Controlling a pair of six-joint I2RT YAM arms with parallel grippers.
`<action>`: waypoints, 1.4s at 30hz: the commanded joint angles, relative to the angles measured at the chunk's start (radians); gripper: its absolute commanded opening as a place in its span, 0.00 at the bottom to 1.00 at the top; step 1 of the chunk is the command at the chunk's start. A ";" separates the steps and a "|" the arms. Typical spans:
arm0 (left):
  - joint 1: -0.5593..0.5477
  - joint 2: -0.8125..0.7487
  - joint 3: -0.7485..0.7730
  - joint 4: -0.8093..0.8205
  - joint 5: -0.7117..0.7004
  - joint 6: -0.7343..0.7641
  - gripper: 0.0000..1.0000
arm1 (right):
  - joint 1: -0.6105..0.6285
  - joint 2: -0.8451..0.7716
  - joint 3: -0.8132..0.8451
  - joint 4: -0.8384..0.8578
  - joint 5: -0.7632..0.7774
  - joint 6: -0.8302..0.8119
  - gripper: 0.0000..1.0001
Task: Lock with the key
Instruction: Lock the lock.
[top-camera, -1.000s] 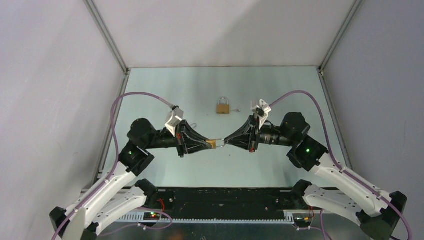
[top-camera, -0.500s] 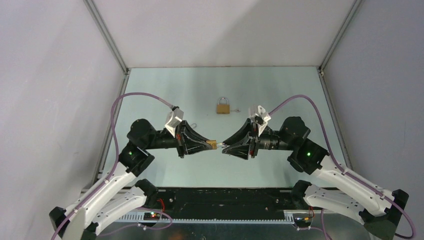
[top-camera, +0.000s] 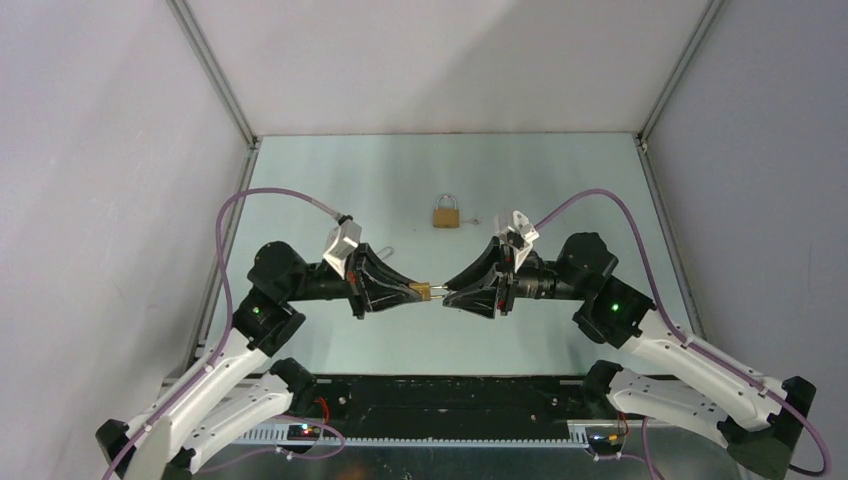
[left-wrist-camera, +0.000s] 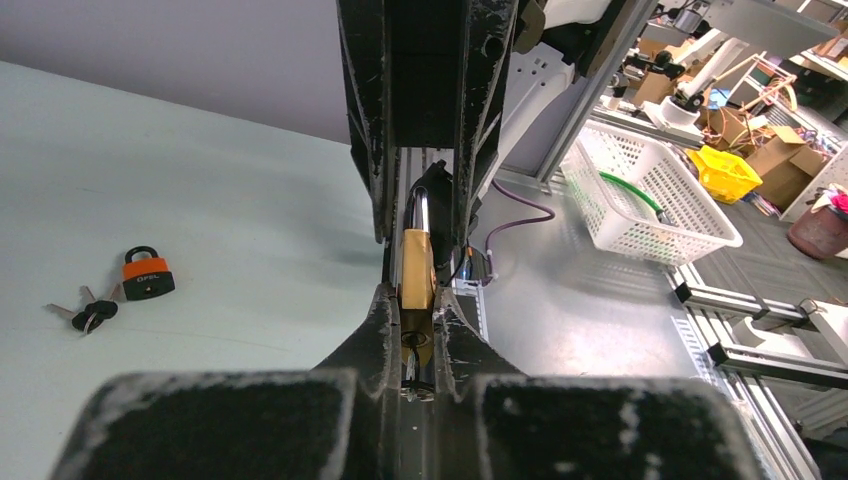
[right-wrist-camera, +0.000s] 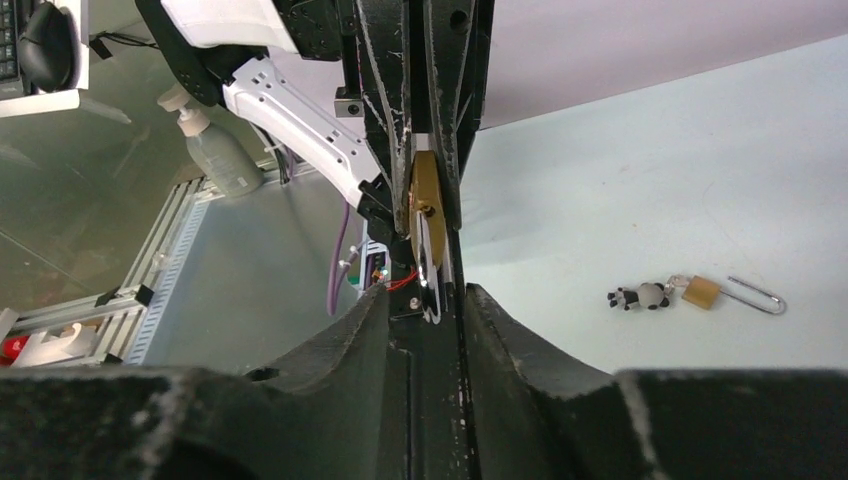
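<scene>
Left gripper (top-camera: 414, 290): reaches in from the left at mid-table, its fingers clenched on the brass padlock (top-camera: 424, 290), which hangs in the air above the table (top-camera: 560, 180).
Brass padlock: held edge-on between the left fingertips. In the left wrist view its gold body sits upright in the narrow gap between them.
Right gripper (top-camera: 452, 293): comes in from the right, tip to tip with the left one, its fingers part open around the shackle (right-wrist-camera: 425, 255).
Key: not plainly seen. I cannot tell whether it is in the lock, or how far it is turned.
Shackle: in plain view, pointing from the brass body to the right gripper, but I cannot tell whether it is pushed home.
Second padlock (top-camera: 446, 213): lies flat farther back on the table, well apart from both grippers, with a small bit of metal just beside it.
Panda charm (right-wrist-camera: 638, 296): lies on the table in the right wrist view, joined to a little brass lock (right-wrist-camera: 702, 291) with a long wire shackle.
Orange padlock (left-wrist-camera: 146, 273): seen from the left wrist, flat on the table with dark-headed keys (left-wrist-camera: 88, 314) just beside it. It is not the same lock as the one at the back.
</scene>
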 joint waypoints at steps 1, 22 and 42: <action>-0.005 -0.023 0.050 0.052 0.044 0.014 0.00 | 0.006 -0.042 0.003 -0.014 -0.006 -0.024 0.40; -0.006 -0.014 0.067 0.051 0.103 0.018 0.00 | 0.006 -0.016 0.033 0.041 -0.064 -0.026 0.28; -0.009 0.012 0.061 0.051 0.053 0.004 0.00 | 0.063 0.057 0.068 0.069 -0.021 -0.020 0.00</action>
